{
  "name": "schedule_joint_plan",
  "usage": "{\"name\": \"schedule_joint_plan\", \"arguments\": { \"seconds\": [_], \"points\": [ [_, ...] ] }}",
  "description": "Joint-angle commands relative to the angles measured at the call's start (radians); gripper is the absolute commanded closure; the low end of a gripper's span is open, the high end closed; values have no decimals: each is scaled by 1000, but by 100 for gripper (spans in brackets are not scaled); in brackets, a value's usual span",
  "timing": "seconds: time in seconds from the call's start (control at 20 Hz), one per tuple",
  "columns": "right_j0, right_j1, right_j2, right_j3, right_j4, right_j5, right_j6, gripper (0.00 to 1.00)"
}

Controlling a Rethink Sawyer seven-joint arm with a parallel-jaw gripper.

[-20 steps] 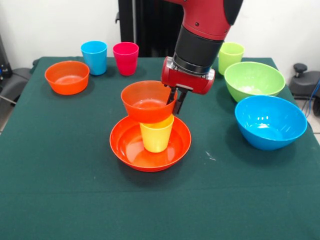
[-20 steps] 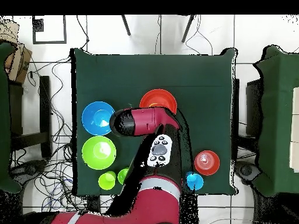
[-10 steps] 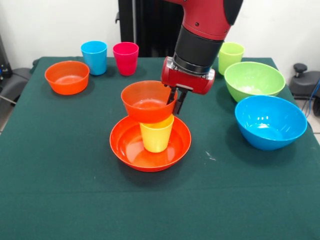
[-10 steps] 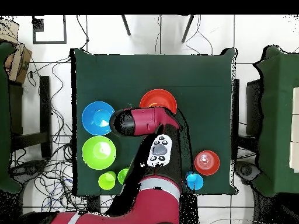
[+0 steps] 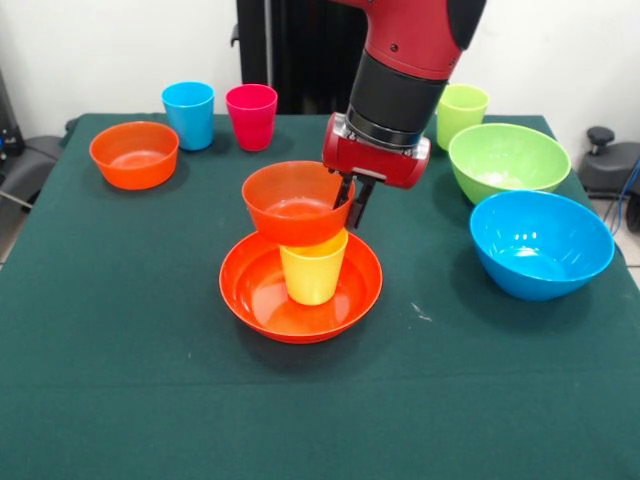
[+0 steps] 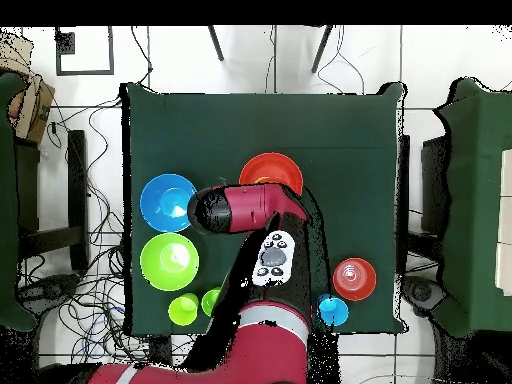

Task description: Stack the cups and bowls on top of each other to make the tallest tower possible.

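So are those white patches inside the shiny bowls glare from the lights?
Front view: yes, glare streaks sit inside the large glossy blue plastic bowl and the large lime green bowl; soft shadows pool under them. Overhead view: the red arm hides most of the tower.

I work in a robotics lab: my table (image 5: 120, 400) wears a dark green cloth and stands on a white tiled floor (image 6: 300, 60) strewn with loose cables (image 6: 100, 150). Chairs (image 6: 470, 200) sit at both sides, and plain white walls (image 5: 100, 50) rise behind.
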Motion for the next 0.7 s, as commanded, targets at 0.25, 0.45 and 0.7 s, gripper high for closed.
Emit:
{"name": "schedule_joint_plan", "arguments": {
  "seconds": [0.25,0.45,0.7],
  "points": [
    [12,-44,68,-16,15,28,80,100],
    [9,-52,67,-13,15,34,78,100],
    [12,-44,66,-15,14,24,85,100]
  ]
}}
